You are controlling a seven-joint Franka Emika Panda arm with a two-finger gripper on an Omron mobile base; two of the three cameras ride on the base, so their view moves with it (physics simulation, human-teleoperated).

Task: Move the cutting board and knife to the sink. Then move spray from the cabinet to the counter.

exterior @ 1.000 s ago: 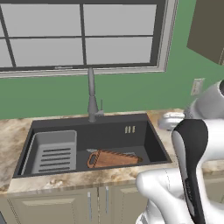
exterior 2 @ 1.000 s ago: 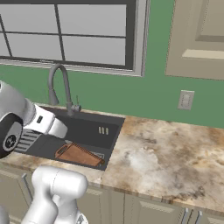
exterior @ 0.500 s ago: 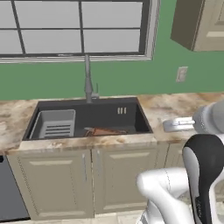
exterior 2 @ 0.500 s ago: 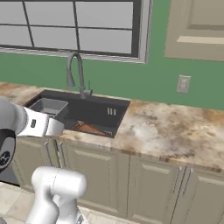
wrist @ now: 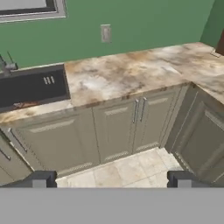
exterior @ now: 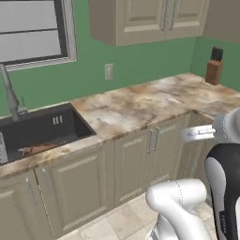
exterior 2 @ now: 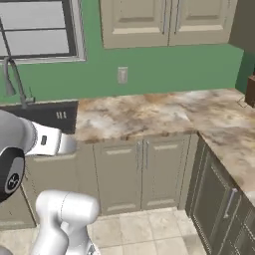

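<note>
The dark sink lies at the left of the left base view, with its grey faucet behind it. A reddish-brown strip of the cutting board shows at the basin's near edge, and the same cutting board shows in the hand view. The knife is hidden from me. The marble counter runs right from the sink. Above it hangs the cabinet with both doors closed, so the spray is hidden. My gripper is open and empty, out over the floor in front of the base cabinets.
A knife block stands at the counter's far right corner. A wall outlet sits above the counter. Beige panelled base cabinets front the counter, which turns a corner on the right. Tiled floor lies below.
The whole picture has shifted: the base has backed off and turned right, so the sink has slid to the left edge and the counter, wall cabinet and floor have come into view.
</note>
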